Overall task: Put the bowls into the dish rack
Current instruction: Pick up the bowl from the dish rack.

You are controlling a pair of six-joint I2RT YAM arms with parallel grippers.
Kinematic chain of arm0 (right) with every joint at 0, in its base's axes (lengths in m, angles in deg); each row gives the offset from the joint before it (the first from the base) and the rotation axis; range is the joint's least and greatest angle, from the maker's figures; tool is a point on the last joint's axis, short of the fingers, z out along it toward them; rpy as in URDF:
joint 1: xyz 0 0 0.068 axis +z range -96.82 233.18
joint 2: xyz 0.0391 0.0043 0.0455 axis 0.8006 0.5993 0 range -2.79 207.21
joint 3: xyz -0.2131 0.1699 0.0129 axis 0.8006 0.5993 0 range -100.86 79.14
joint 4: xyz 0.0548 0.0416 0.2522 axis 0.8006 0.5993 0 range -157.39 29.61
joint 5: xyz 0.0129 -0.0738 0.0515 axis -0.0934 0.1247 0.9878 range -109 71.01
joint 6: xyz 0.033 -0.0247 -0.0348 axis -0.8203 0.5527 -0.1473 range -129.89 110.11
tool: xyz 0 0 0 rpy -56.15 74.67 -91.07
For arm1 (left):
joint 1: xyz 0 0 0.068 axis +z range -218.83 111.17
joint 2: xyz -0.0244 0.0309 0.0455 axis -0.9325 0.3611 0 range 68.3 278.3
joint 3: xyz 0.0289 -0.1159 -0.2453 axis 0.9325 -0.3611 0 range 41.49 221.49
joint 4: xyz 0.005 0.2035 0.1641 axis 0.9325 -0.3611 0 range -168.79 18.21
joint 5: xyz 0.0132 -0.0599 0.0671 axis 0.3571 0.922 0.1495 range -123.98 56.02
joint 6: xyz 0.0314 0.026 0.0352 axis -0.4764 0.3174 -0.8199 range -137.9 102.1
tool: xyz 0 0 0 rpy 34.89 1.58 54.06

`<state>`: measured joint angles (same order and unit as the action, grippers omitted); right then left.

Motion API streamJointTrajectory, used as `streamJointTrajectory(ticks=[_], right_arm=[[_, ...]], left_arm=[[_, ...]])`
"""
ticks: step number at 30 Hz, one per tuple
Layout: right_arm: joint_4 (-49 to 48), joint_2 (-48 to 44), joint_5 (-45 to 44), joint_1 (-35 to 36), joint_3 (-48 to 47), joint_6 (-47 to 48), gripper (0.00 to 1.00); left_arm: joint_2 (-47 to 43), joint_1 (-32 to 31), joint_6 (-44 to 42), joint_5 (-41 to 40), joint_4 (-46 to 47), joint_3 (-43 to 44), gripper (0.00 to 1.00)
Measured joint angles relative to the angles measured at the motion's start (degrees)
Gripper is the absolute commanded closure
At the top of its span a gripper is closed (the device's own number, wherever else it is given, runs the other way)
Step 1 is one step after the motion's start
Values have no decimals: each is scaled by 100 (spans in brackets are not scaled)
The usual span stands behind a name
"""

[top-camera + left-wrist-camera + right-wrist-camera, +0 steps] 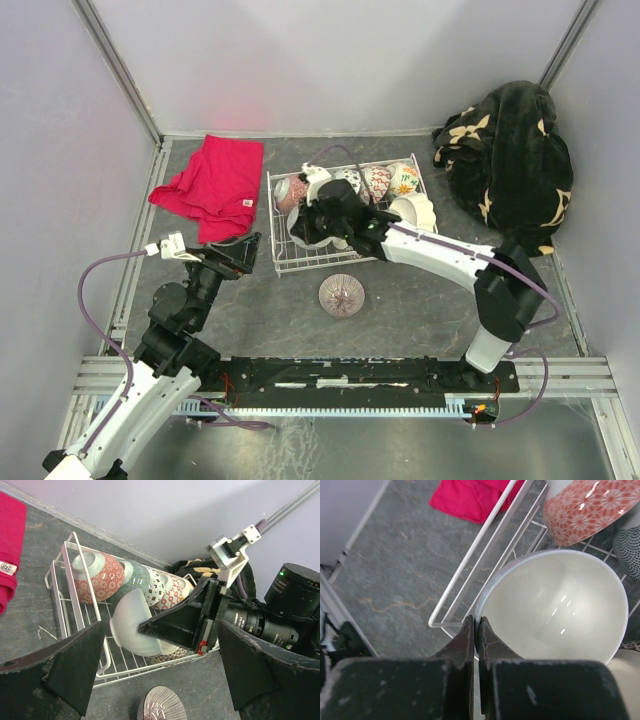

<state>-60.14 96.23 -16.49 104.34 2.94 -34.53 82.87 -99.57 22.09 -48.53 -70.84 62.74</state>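
Right wrist view: right gripper [476, 622] pinched almost closed on the rim of a white bowl [555, 600], set on edge inside the near-left corner of the dish rack [472, 552], mouth facing the fingers. Left gripper [240, 252] spread wide, empty, just beside that corner. Counting bowls [375, 182]: five on edge along the back row, seemingly three in front, one striped bowl [342, 295] loose on the table [420, 310] between the arms.
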Motion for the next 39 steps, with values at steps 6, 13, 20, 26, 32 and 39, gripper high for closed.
streamJointTrajectory(ticks=[6,13,20,26,32,39], right_arm=[[-1276,-295,448,-332,791,-772,99],[-2247,-205,785,-452,1207,-1528,98],[-3195,50,907,-516,1386,-2081,98],[-3622,146,782,-544,1709,-2433,98],[-3985,214,581,-636,2011,-2826,98],[-4511,334,518,-715,2151,-3185,98]], left_arm=[[0,0,0,-2,0,0,1],[0,0,0,-2,0,0,1],[0,0,2,-2,0,0,1],[0,0,0,-2,0,0,1],[0,0,0,0,0,0,1],[291,0,0,-37,-2,59,1]])
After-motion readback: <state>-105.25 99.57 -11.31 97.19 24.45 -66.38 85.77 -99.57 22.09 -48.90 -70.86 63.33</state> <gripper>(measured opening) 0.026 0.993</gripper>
